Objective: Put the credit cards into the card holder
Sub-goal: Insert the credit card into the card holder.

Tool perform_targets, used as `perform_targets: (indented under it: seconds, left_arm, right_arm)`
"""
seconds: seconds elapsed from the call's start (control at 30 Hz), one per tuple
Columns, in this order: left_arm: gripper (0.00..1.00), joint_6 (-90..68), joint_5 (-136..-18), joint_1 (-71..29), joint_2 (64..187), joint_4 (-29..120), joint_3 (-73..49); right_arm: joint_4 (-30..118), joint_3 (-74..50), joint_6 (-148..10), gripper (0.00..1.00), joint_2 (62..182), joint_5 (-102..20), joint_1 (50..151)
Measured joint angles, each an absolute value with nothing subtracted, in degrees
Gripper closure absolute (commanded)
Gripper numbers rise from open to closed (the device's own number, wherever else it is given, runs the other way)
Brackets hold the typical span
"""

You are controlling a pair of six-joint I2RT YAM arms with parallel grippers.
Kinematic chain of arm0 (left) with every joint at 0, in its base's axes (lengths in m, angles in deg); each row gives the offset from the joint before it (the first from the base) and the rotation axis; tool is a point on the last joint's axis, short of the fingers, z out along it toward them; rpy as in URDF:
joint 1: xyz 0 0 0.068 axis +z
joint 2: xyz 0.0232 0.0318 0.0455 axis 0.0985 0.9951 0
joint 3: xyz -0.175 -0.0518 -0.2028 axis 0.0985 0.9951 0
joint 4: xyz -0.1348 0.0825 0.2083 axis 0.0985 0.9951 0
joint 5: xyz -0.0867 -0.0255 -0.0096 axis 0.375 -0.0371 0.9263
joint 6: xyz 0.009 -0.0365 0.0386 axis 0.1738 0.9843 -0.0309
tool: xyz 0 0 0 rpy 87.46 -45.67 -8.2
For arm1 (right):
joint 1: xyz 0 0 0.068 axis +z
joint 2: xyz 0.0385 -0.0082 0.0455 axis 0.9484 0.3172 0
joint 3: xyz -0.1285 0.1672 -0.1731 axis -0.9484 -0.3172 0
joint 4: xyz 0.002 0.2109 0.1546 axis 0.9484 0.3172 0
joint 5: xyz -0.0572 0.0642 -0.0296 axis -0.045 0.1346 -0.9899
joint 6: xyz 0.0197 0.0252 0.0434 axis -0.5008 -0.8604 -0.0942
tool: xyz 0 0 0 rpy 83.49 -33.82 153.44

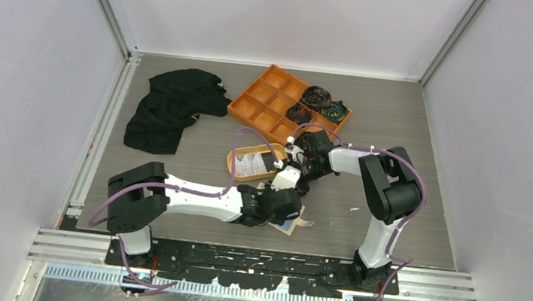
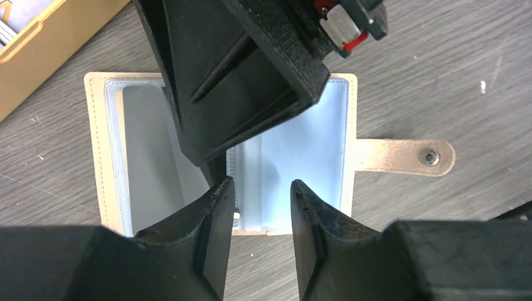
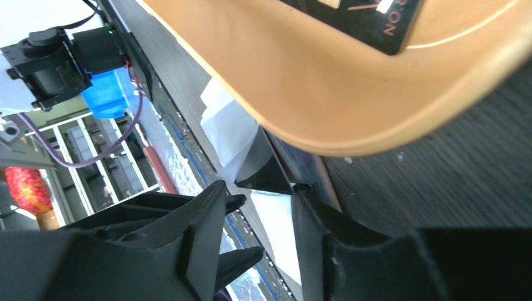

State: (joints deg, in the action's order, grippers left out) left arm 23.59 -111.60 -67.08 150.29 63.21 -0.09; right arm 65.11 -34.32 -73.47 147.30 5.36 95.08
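Card holder (image 2: 301, 144) lies spread open; left gripper (image 2: 261, 186) and right gripper (image 3: 260, 189) sit over it, both jaws half-parted

Robot lab cell, white walls (image 1: 20, 92), alu rails (image 1: 445, 286)

One card holder (image 2: 301, 150), dish (image 1: 231, 161), tray (image 1: 254, 98), cloth (image 1: 170, 105)

Card holder (image 2: 295, 157) beige, stitched edge; dish (image 3: 301, 81) orange; card (image 3: 361, 15) seemingly black.
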Motion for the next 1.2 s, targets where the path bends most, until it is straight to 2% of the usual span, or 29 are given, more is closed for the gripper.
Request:
perform_targets:
  seconds: [0.3,0.57,0.67,0.73,0.83,1.0,1.2]
  left_arm:
    - [0.63,19.66,-104.71,-67.08,137.09,53.26,10.93]
    - [0.63,19.57,-105.00,-65.83,121.44,48.98,24.26]
    - [0.65,20.40,-105.78,-64.08,118.23,48.93,28.00]
    - [0.65,20.99,-106.26,-62.68,116.80,48.93,29.95]
    - [0.66,21.32,-106.37,-60.04,116.28,48.98,31.54]
    - [0.65,21.25,-105.67,-55.93,116.72,48.39,31.80]
    - [0.63,21.03,-104.17,-53.70,121.09,46.84,31.78]
  right_arm:
    - [69.28,-32.70,-70.21,0.44,144.68,1.66,95.19]
    - [72.10,-31.37,-66.78,0.41,142.78,-1.22,95.19]
    - [73.35,-30.91,-65.14,0.49,142.45,-2.34,95.19]
    - [74.51,-30.56,-63.26,0.65,141.73,-3.34,95.19]
    - [76.50,-30.45,-59.54,0.77,138.73,-4.83,95.34]
    - [79.42,-29.99,-52.61,0.84,133.82,-10.77,98.49]
    - [81.13,-29.51,-46.52,0.85,135.19,-18.36,105.62]
